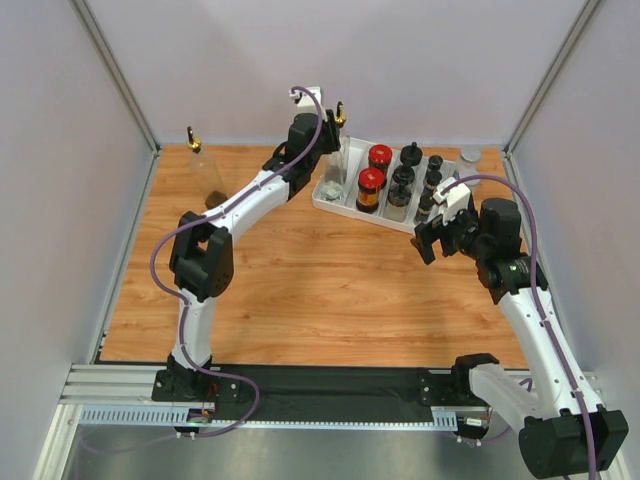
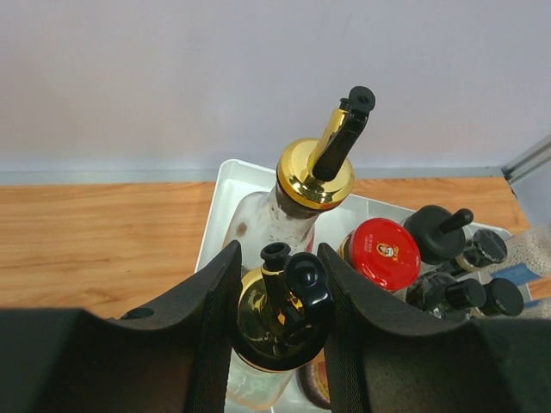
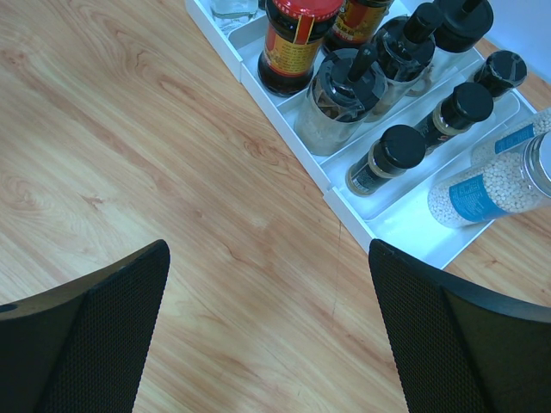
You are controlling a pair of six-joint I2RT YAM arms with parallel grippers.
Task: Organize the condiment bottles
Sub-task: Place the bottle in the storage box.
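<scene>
- The left jaws are part-way closed on the held bottle [image 2: 280, 314], one black pad on either side of its gold pourer top, low in the centre of the left wrist view.
- The held bottle's clear body hangs inside the left-hand slot of the white tray [image 2: 225, 185]. Whether its base sits on the tray floor I cannot tell.
- Just behind it in the same slot stands a second pourer bottle [image 2: 314, 172], its spout leaning toward the upper right of the frame.
- To the right in that view are a red-lidded jar [image 2: 383, 254] and black-capped bottles [image 2: 439, 232], all in the tray.
- The right jaws are spread wide with nothing between them, above bare tabletop [image 3: 172, 172] near the tray's near right corner.
- A shaker [image 3: 486, 181] is at the right edge of the right wrist view. I cannot tell whether it is inside the tray or just beside it.
- A third pourer bottle [image 1: 208, 175] stands alone on the tabletop at the upper left of the overhead view, well apart from the tray.
- Judged step: setting the held bottle into the left slot.
- The next move calls for seating it, widening the jaws, and lifting straight up so the pads do not catch either spout. After that, the lone bottle is likely the next to fetch.
</scene>
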